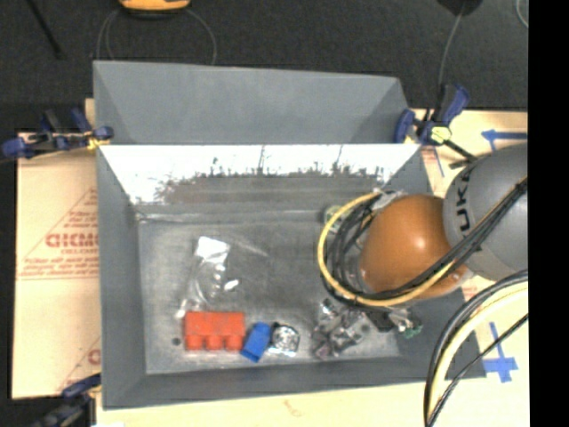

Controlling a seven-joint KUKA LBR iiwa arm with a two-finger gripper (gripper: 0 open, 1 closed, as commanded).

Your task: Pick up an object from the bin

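Silver crumpled lump (284, 338) sits just view-left of your tool (340, 330), blue piece (256, 342) and red block (213, 330) beyond it; can't tell if tool's open or gripping.

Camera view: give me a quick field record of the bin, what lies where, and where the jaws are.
bin: grey metal bin
near edge, left to right: red studded plastic brick; small blue plastic block; crumpled silver foil piece
left of centre: clear crumpled plastic bag
arm: orange domed wrist cover, in from the right
jaws: low at the floor's near right, just right of the foil piece
held: cannot tell
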